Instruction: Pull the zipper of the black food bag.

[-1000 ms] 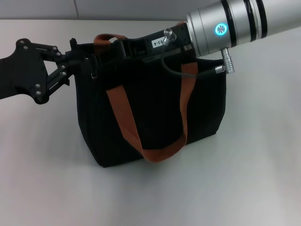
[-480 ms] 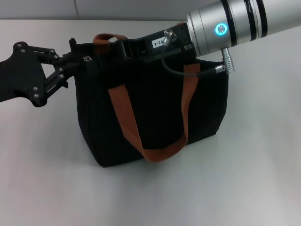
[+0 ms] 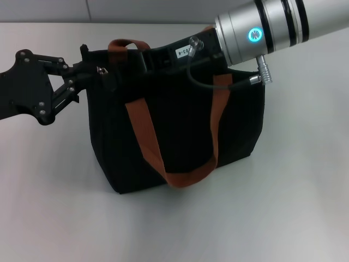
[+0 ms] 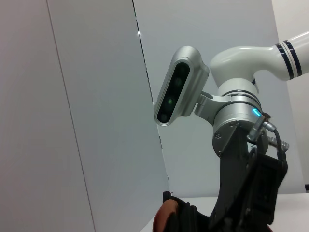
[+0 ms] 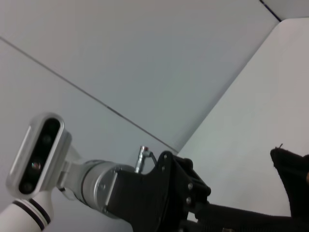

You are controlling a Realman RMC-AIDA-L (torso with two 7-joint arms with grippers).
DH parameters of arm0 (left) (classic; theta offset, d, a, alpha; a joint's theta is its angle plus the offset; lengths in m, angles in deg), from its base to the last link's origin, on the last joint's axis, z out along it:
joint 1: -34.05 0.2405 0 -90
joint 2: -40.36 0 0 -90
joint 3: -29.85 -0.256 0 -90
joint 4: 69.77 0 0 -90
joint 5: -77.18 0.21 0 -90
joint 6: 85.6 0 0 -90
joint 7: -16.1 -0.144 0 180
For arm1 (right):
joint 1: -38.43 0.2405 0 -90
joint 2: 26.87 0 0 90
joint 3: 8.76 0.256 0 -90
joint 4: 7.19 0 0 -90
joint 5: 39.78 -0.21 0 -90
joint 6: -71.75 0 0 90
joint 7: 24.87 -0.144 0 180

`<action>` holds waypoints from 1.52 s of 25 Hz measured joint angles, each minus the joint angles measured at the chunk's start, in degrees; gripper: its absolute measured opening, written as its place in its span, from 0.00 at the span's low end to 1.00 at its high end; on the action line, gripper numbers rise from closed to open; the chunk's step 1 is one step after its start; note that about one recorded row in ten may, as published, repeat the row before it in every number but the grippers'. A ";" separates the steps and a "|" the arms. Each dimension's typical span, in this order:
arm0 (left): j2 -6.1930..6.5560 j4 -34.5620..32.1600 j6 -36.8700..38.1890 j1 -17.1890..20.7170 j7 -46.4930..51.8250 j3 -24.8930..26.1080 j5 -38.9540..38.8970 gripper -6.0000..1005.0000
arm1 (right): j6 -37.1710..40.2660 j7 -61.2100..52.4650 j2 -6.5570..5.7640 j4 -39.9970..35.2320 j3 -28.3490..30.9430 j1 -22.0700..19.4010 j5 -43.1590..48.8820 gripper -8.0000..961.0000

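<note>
From the head view, the black food bag (image 3: 174,125) stands upright in the middle of the white surface (image 3: 283,207), its rust-brown handles (image 3: 163,158) drooping down the near face. The left gripper (image 3: 94,71) is at the bag's top left corner, fingers narrowed onto the zipper (image 3: 101,69), a tiny silver glint right at that end of the top edge. The right gripper (image 3: 147,57) reaches in from the far right and presses at the top rim; whether it is pinching fabric I cannot tell, the arm hides it. With the pull sitting at the far left end, my read is the travel is only about to begin, though the track itself is not visible.

Left wrist view: the right arm (image 4: 241,145) against grey wall panels, a brown handle and a bit of the bag at the bottom, no zipper.

Right wrist view: the left arm (image 5: 159,193) stretching toward a dark bag corner (image 5: 292,169).
</note>
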 joint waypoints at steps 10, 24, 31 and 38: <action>-0.10 0.16 0.08 0.36 -0.03 0.04 -0.02 0.15 | -0.45 -0.18 0.10 -1.52 -0.61 -0.37 -0.07 0.01; 0.05 0.30 0.16 0.99 -0.60 0.79 -0.09 0.16 | -2.27 -5.67 -0.09 -8.61 -5.23 -3.76 0.50 0.01; 0.12 0.38 0.22 1.17 -0.74 0.79 -0.09 0.16 | -2.56 -8.29 -0.16 -12.06 -5.28 -5.15 3.33 0.01; 0.15 0.38 0.25 1.43 -1.16 0.84 -0.09 0.16 | -2.69 -10.86 -0.26 -15.46 -5.27 -6.78 6.58 0.01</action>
